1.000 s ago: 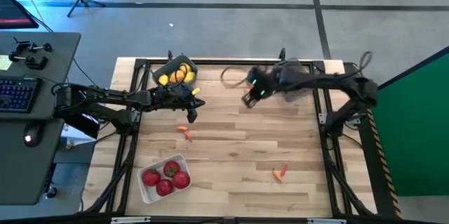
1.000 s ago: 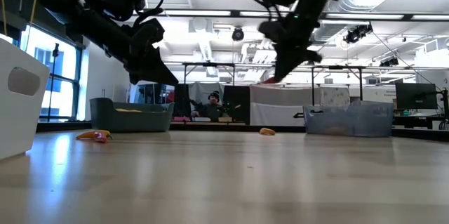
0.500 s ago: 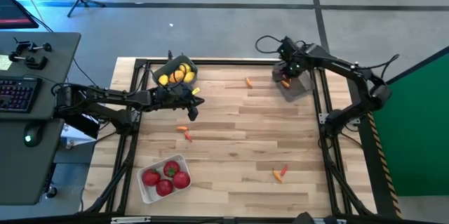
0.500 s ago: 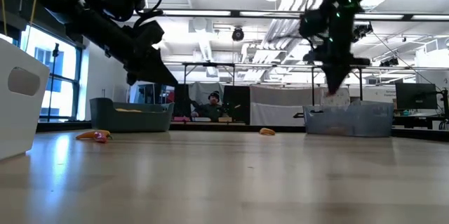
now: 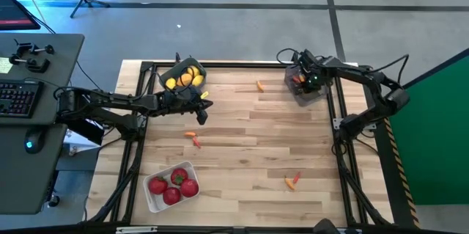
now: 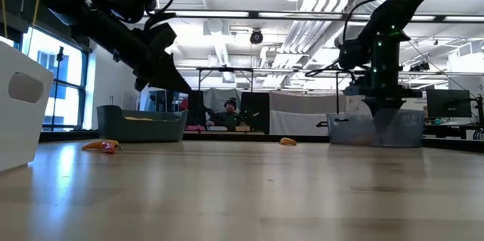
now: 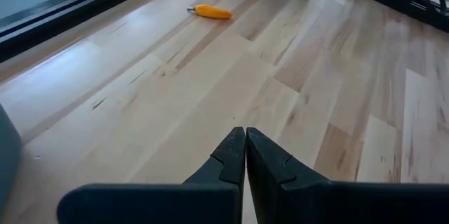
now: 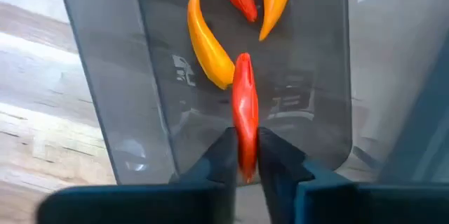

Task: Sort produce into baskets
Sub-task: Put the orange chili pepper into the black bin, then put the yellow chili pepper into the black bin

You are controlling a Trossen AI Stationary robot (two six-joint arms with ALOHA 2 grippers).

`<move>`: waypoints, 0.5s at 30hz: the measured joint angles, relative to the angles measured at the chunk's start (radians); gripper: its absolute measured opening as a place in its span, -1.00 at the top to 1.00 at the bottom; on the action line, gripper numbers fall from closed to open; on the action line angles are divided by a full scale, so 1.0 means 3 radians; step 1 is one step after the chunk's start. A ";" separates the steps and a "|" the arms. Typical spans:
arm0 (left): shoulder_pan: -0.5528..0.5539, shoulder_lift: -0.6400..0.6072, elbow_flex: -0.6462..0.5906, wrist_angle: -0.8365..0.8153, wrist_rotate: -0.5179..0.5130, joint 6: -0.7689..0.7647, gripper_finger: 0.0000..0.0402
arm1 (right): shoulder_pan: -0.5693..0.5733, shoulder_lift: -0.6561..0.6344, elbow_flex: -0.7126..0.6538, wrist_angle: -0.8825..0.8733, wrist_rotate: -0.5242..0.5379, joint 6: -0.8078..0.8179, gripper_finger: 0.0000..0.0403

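Right fingers (image 8: 243,164) now over three-pepper bin (image 8: 140,76)

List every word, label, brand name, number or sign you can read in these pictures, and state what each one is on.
None can be read.
The dark grey bin, where the right gripper holds a red pepper, has a pale embossed mark on its floor, too faint to read.
The keyboard on the side desk: key legends too small.
The monitors in the room behind the table: blurred.
The white bin and the left gripper: no lettering.

We can read no text, label, brand, number or sign anywhere in these views.
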 joint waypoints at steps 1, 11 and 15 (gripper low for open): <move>0.0000 0.0000 0.0000 0.0000 0.0001 -0.0010 1.00 | 0.0000 0.0000 0.0018 -0.0018 0.0011 -0.0028 0.68; 0.0000 0.0000 0.0000 0.0005 -0.0050 -0.0228 1.00 | 0.0149 -0.0143 0.0583 -0.0044 0.0070 0.0062 -0.08; 0.0000 0.0000 0.0000 0.0007 -0.0050 -0.0250 1.00 | 0.0503 -0.0253 0.0618 0.0707 -0.0227 0.0184 -0.12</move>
